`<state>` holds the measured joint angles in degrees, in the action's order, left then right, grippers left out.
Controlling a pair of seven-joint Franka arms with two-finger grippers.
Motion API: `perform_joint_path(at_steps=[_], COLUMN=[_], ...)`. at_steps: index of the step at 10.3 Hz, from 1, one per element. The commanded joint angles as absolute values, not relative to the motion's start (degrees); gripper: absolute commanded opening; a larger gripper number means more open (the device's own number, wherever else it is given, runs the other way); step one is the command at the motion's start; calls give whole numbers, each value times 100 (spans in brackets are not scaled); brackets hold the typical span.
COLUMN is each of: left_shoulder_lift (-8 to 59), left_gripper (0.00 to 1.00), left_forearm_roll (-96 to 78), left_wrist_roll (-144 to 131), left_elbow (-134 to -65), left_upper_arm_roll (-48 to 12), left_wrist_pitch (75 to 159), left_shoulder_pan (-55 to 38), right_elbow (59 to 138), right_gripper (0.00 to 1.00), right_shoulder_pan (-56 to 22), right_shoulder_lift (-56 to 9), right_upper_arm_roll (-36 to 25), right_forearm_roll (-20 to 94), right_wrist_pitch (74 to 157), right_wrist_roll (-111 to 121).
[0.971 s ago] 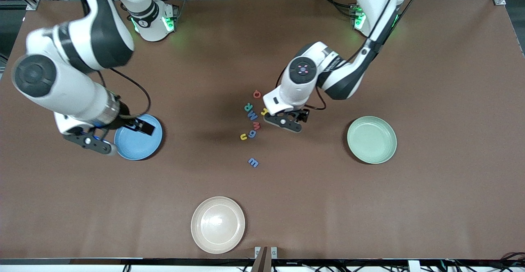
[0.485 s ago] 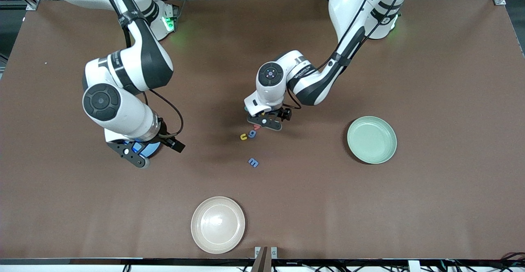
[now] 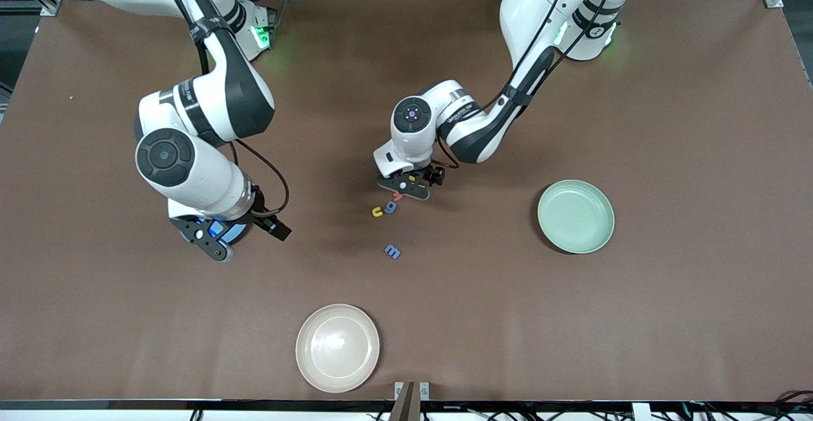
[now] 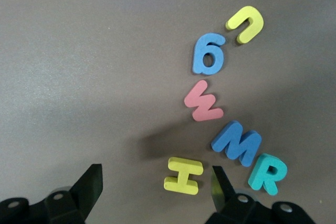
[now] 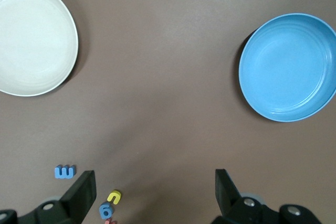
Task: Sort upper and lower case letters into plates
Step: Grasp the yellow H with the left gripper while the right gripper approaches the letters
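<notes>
My left gripper (image 3: 404, 187) hangs open low over the letter cluster. In the left wrist view a yellow H (image 4: 183, 175) lies between its fingers (image 4: 156, 187), close to one finger. A blue M (image 4: 237, 143), teal R (image 4: 268, 171), pink W (image 4: 203, 102), blue g (image 4: 208, 54) and yellow u (image 4: 245, 23) lie nearby. A blue m (image 3: 392, 251) lies apart, nearer the camera. My right gripper (image 3: 208, 240) is open and empty over the blue plate (image 3: 236, 233), hiding most of it. The plate shows whole in the right wrist view (image 5: 287, 66). The pale green plate (image 3: 575, 216) is empty.
A cream-beige plate (image 3: 337, 347) sits near the table's front edge and is empty. The left arm's wrist covers part of the letter cluster in the front view.
The right arm shifted a little toward the middle of the table, and its gripper now covers more of the blue plate. The left gripper shifted over the letter cluster, hiding more letters.
</notes>
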<state>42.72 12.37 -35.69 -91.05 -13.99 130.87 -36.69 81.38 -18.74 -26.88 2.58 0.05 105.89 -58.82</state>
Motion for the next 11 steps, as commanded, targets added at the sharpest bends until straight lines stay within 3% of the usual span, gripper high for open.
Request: perform_joint_path(at_steps=[1,11], left_shoulder_lift=[4342,4315], left_gripper=[88,83], left_forearm_roll=[1503,1503], left_wrist_roll=[-3867,-3999], left_elbow=[-9044,-9553], left_upper_arm_roll=[-1345,-1354], left_wrist_pitch=[13192,13798], left_shoulder_pan=[-3770,-3823], right_elbow=[8077,8104], right_gripper=[100,100], right_shoulder_pan=[-2030,-2399], right_shoulder_lift=[-2760,-3031], right_upper_arm_roll=[237,237], right_forearm_roll=[9,359], right_wrist_pitch=[10609,10652], right_wrist_roll=[-6029,-7187])
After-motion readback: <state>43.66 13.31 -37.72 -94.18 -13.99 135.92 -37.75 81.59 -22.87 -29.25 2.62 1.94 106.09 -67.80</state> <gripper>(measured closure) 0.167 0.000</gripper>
